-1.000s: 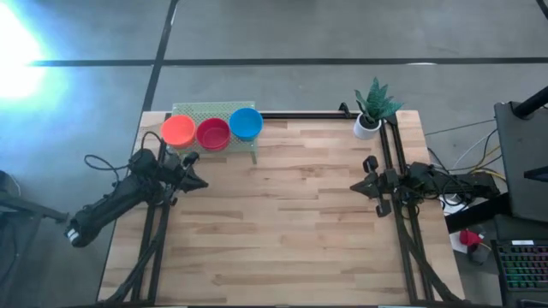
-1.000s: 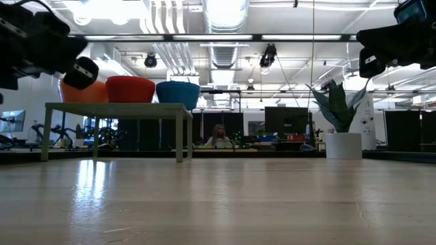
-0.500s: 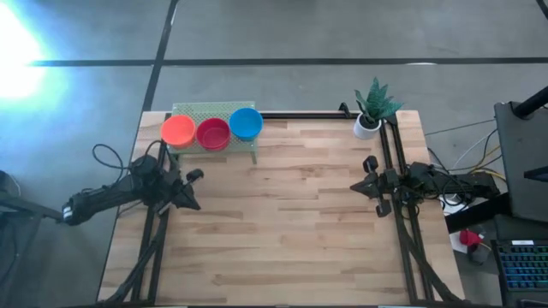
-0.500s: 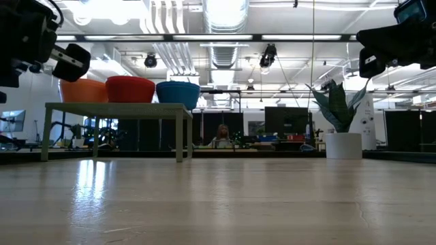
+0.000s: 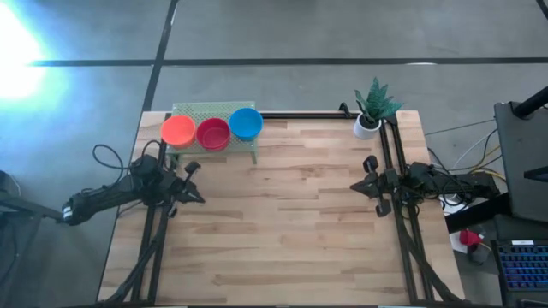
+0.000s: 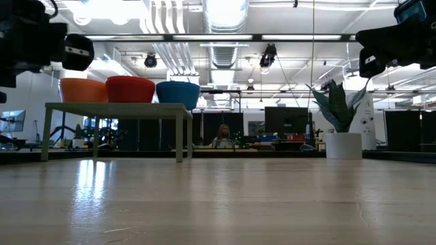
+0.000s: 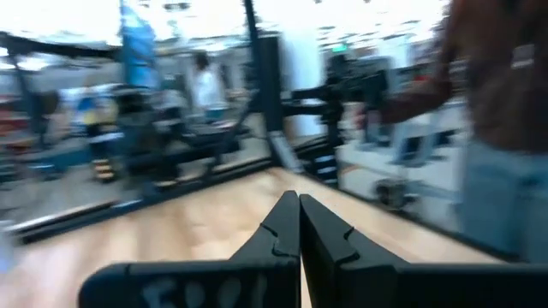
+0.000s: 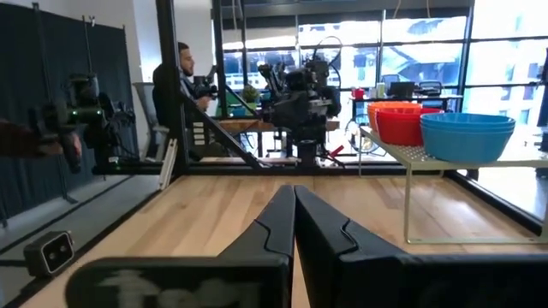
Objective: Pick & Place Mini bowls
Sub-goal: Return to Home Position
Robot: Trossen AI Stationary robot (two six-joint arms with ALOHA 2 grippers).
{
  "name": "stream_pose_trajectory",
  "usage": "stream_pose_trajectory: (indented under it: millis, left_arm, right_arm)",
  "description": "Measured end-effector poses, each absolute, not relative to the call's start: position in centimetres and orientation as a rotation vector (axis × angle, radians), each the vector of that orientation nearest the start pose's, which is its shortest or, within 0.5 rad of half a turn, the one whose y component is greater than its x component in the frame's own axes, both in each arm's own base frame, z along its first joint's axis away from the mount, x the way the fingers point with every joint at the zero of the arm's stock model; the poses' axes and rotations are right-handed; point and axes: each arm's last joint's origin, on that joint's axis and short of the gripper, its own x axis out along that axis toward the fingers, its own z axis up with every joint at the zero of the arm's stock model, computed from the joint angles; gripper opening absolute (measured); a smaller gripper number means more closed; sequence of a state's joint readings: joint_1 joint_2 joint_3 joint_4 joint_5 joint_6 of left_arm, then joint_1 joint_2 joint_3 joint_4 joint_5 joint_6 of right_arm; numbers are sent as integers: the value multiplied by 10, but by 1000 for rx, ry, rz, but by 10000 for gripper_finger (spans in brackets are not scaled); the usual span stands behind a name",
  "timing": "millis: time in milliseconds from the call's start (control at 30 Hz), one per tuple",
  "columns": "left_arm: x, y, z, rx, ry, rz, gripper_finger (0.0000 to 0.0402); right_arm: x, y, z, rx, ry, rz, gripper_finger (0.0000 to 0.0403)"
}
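The left gripper [image 7: 300,224] has drawn off from the shelf [image 5: 205,111] over the last second. In the low view it was overlapping the orange stack [image 6: 85,90] on the shelf; now it sits higher and just above the stack at the shelf's orange end, so all three stacks show unobstructed. From above, its arm has swung flatter and now lies in front of that same end, clear of the shelf's legs. Its fingers are pressed together along their length and carry nothing. The right gripper [image 8: 294,214] has not shifted. It hangs far off from the shelf's blue end, facing the shelf, and its fingers are likewise closed on nothing. I read this as the placing being finished, with only the retreat to rest remaining, because no bowl lies on the table in front of the shelf and neither gripper holds one. The mini bowls all stand on the shelf top in three nested stacks set in a single row along the shelf's length. The orange stack is at one end, the red stack [image 5: 212,133] is in the middle touching it, and the blue stack [image 5: 246,123] is at the other end. Being round, the bowls have no long axis across the shelf. Each stack's axis runs straight up from the shelf top, with the mouths open upward and the rims level. None of them appears to tilt.
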State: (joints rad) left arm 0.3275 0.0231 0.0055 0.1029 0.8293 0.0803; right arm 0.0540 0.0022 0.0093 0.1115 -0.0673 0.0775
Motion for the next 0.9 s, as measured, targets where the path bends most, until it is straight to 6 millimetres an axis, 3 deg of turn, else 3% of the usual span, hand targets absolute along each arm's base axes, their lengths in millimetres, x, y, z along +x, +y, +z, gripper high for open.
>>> stream_pose_trajectory:
  millis: [267, 900]
  left_arm:
    - [94, 15, 173, 145, -88, -259, 0]
    - [94, 15, 172, 135, -81, -251, 0]
  right_arm:
    - [96, 7, 178, 70, -118, 104, 8]
    - [96, 7, 177, 76, -110, 108, 8]
